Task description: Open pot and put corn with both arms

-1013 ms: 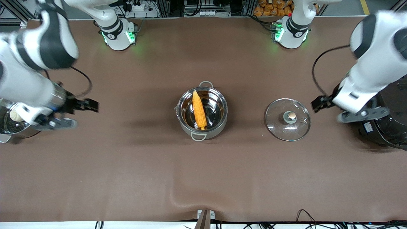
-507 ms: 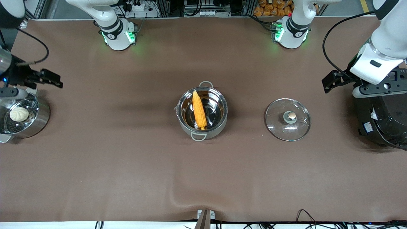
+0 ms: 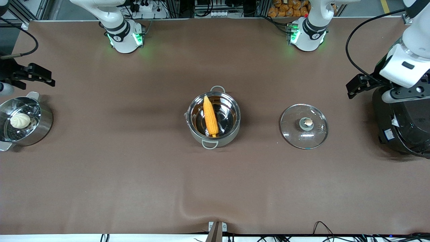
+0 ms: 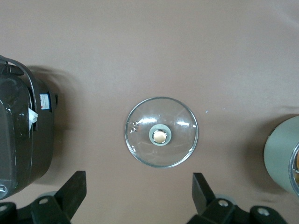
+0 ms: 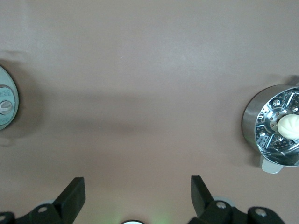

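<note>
The corn [image 3: 210, 116] lies inside the open pot [image 3: 213, 116] at the table's [image 3: 134, 174] middle, its long axis running from the bases' side toward the front camera. The lid [image 3: 304, 126] rests flat beside the pot, toward the left arm's end. Both grippers hang empty with fingers apart: the left gripper [image 3: 356, 86] over the table's edge by the rice cooker [image 3: 404, 124], the right gripper [image 3: 32, 75] near the steamer pot [image 3: 23, 122]. Judging by this, nothing is held; wide bare cloth surrounds the pot.
</note>
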Robot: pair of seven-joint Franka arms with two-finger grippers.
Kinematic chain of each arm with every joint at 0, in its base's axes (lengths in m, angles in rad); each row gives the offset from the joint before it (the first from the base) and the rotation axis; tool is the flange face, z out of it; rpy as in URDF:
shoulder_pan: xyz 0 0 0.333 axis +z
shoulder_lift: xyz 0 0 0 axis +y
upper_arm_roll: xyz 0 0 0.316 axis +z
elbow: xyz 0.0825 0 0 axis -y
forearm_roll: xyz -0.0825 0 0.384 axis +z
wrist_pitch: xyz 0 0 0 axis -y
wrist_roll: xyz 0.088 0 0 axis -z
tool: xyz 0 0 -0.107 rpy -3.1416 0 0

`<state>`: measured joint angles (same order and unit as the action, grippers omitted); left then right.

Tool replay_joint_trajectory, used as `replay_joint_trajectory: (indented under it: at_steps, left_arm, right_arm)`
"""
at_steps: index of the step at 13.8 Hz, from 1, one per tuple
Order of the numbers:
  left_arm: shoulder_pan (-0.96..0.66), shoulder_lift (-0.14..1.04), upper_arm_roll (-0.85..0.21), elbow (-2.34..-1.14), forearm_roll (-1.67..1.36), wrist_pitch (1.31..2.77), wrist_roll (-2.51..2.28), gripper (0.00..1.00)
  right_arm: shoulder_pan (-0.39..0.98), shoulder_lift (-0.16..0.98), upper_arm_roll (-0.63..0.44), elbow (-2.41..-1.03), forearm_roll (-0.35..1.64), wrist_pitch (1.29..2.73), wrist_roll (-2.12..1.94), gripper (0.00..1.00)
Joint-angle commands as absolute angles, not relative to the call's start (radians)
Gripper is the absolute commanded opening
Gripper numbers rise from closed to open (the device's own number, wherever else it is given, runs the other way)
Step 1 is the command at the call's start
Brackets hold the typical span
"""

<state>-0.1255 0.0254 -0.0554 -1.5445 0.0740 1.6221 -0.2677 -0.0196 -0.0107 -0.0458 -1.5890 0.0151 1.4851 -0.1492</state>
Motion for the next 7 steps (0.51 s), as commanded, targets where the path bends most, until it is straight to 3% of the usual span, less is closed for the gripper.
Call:
replay_joint_trajectory:
  at_steps: [1, 7]
  left_arm:
    - [-0.106, 0.037, -0.075, -1.511, 0.063, 1.606, -0.249, 1.0]
    - [-0.115, 0.032, -0.069, -1.491, 0.066, 1.603, -0.249, 1.0]
  right_arm:
    - [-0.031, -0.023, -0.026, -1.586, 0.018, 1.486, -0.152, 1.0]
    - [-0.029, -0.023, -0.031, -1.578, 0.061, 1.496, -0.074, 1.0]
